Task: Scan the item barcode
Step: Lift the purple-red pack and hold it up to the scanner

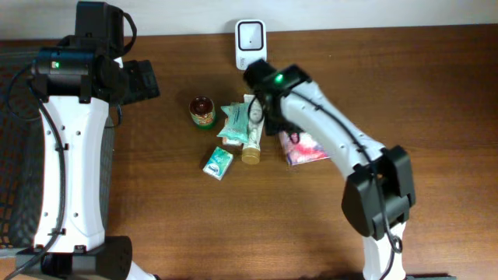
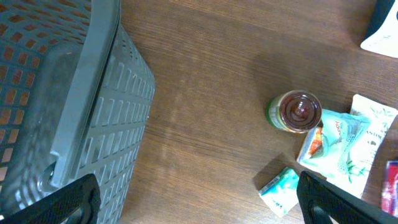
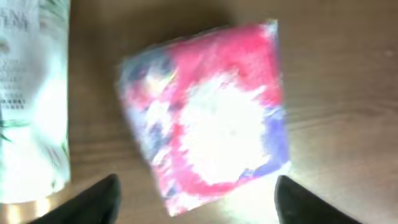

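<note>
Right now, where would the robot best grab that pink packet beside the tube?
The pink packet lies flat, so come from straight above and pinch across its two side edges, probably mid-length. The tube alongside leaves a gap to reach into.

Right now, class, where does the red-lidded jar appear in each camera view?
Overhead: red-lidded jar left of centre, at the item cluster's left end.
Left wrist: jar right of centre.
Right wrist: not in it.
Shared landmark: teal box close below the jar, overhead and left wrist.
</note>
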Robot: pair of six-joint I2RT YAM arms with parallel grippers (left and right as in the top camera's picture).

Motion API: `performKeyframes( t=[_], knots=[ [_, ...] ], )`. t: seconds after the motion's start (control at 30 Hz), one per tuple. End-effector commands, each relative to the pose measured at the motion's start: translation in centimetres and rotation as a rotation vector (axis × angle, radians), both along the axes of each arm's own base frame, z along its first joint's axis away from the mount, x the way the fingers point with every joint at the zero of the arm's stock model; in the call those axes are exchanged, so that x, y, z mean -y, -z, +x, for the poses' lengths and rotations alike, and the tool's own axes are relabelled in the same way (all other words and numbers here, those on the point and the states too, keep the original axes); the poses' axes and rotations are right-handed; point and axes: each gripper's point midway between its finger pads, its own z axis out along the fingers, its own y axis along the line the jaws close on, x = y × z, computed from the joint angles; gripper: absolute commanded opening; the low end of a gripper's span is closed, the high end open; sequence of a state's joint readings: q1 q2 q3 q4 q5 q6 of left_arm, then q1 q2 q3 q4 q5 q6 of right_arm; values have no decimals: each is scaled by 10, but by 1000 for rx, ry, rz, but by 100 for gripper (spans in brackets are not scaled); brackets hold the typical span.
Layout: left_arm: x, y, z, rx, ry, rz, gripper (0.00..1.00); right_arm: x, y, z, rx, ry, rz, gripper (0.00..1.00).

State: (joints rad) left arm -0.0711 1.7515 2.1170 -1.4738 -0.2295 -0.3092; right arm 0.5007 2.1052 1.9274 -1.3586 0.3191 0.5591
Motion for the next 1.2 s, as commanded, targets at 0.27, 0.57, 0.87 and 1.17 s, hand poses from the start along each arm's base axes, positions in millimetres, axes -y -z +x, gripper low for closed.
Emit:
performKeyframes(
  t=[0.27, 0.57, 0.87, 1.17],
  knots=[
    [-3, -5, 0, 12, 3, 14, 99, 81, 17, -9, -255, -274, 728, 98],
    [-3, -5, 0, 11, 3, 14, 99, 70, 92, -20, -207, -152, 885, 14],
    [-3, -5, 0, 12, 3, 14, 99, 37, -70, 130, 369, -208, 1085, 4],
    [-3, -5, 0, 12, 3, 14, 99, -86, -60, 210, 704, -305, 1103, 4]
  ],
)
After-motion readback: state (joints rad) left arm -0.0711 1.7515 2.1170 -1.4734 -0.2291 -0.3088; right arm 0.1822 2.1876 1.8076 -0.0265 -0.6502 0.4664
